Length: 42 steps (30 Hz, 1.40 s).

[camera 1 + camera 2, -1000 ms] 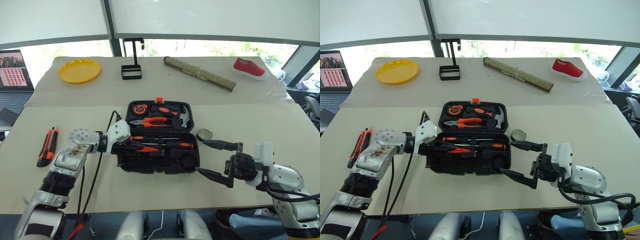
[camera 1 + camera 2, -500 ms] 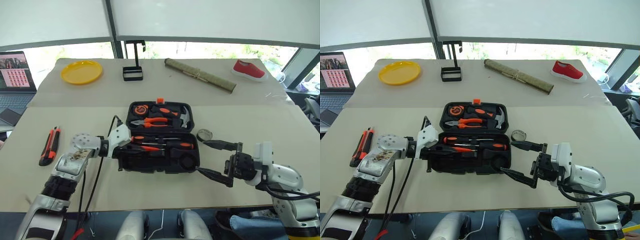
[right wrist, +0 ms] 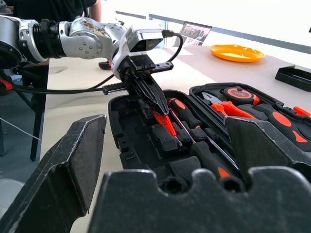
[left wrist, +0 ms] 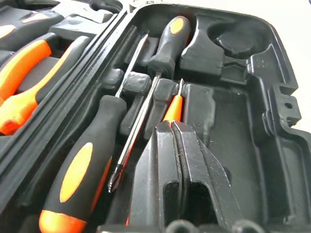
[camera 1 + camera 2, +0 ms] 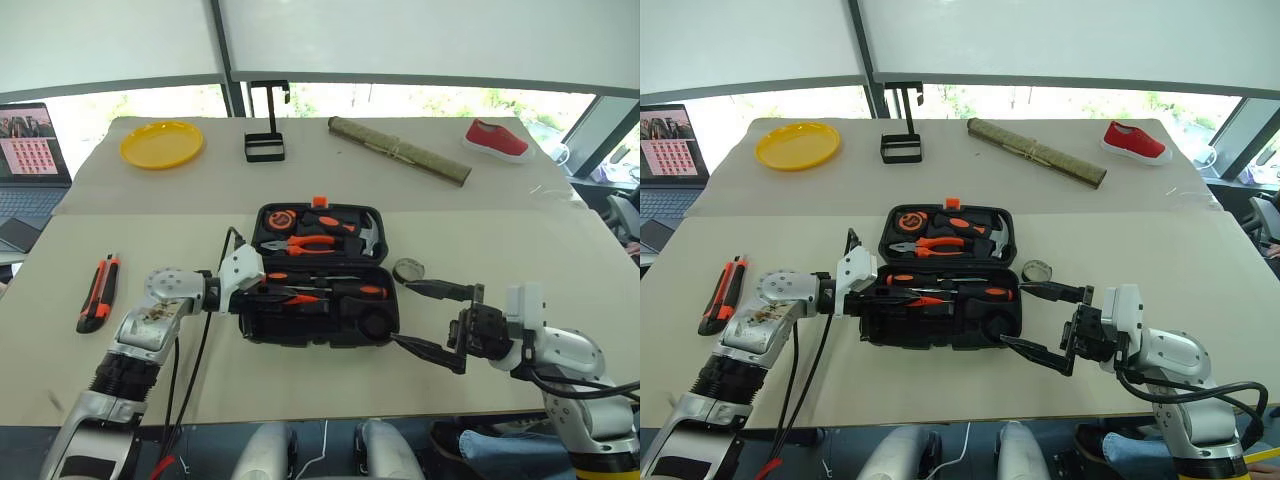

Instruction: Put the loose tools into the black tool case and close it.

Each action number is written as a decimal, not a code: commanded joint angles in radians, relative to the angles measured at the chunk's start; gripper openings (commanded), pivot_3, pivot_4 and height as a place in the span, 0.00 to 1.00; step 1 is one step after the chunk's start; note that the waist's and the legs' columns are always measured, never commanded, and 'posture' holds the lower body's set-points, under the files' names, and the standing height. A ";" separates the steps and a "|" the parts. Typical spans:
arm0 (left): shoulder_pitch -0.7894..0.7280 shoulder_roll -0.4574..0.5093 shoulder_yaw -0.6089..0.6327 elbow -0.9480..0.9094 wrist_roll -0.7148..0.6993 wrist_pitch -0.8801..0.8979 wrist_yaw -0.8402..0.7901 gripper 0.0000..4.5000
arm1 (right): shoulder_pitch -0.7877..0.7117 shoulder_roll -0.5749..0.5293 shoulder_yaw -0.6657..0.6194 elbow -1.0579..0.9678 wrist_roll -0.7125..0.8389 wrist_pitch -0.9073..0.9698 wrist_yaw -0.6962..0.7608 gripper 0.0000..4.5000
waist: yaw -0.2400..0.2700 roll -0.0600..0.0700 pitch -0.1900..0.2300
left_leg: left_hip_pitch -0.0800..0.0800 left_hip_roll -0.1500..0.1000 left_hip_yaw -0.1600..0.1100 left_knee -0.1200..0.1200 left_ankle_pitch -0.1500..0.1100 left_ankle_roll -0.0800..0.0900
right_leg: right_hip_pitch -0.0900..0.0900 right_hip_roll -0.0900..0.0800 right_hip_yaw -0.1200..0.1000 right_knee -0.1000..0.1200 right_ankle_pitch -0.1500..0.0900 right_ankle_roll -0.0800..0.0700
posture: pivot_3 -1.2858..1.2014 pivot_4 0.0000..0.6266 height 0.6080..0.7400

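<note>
Black tool case lying open at the middle of the table, lid half away from the robot, orange latch on its far edge. In the lid half: tape measure, orange-handled pliers, hammer.

In the near half: two orange-black-handled screwdrivers seated side by side in their moulded slots, pointing opposite ways.

Left gripper reaching into the near half from the case's left end, jaws shut with nothing between them, tips pressing down on the slim all-orange tester screwdriver beneath. Tester tip aimed along the case, handle lying over a slot beside the two screwdrivers; fully seated or not, cannot tell.

Right gripper hovering just beside the case's right end, jaws spread wide, nothing between them.

Small dark roll of tape on the table, just beside the case's right edge, close to the right gripper's farther finger.

Orange-and-black utility knife on the table, well apart from the case, left of the left arm.
</note>
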<state>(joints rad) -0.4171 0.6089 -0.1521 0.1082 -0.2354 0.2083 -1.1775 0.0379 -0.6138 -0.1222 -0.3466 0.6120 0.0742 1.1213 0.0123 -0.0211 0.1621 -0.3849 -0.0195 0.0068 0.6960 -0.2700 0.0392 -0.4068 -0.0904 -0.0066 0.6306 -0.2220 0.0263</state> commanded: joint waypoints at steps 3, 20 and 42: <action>0.019 0.014 -0.012 0.023 0.024 -0.041 -0.004 0.02 | -0.013 -0.002 0.003 -0.019 0.015 0.007 0.004 1.00 | 0.000 0.000 0.000 | 0.000 0.000 0.000 0.000 0.000 0.000 | 0.000 0.000 0.000 0.000 0.000 0.000 | 0.52 0.24 1.00; 0.134 -0.014 0.027 0.005 -0.003 0.006 0.075 0.02 | -0.027 0.006 0.020 -0.005 0.015 -0.002 0.005 1.00 | -0.006 0.010 -0.006 | 0.005 0.001 0.000 -0.002 0.000 0.000 | 0.003 0.000 0.001 0.000 0.000 0.000 | 0.52 0.24 1.00; 1.037 -0.469 0.947 -0.459 -0.337 -0.263 0.681 0.99 | -0.101 0.193 0.074 0.075 0.042 -0.141 0.077 1.00 | -0.009 -0.001 -0.001 | 0.001 0.003 -0.001 -0.003 -0.003 0.001 | 0.000 -0.013 0.006 -0.006 -0.002 0.000 | 0.52 0.24 1.00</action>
<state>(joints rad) 0.6050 0.1751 0.7419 -0.3382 -0.5532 -0.0060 -0.5476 -0.0436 -0.4314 -0.0425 -0.2599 0.6170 -0.0473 1.1917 0.0035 -0.0217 0.1612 -0.3845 -0.0165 0.0061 0.6924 -0.2732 0.0398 -0.4070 -0.1025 -0.0021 0.6240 -0.2237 0.0266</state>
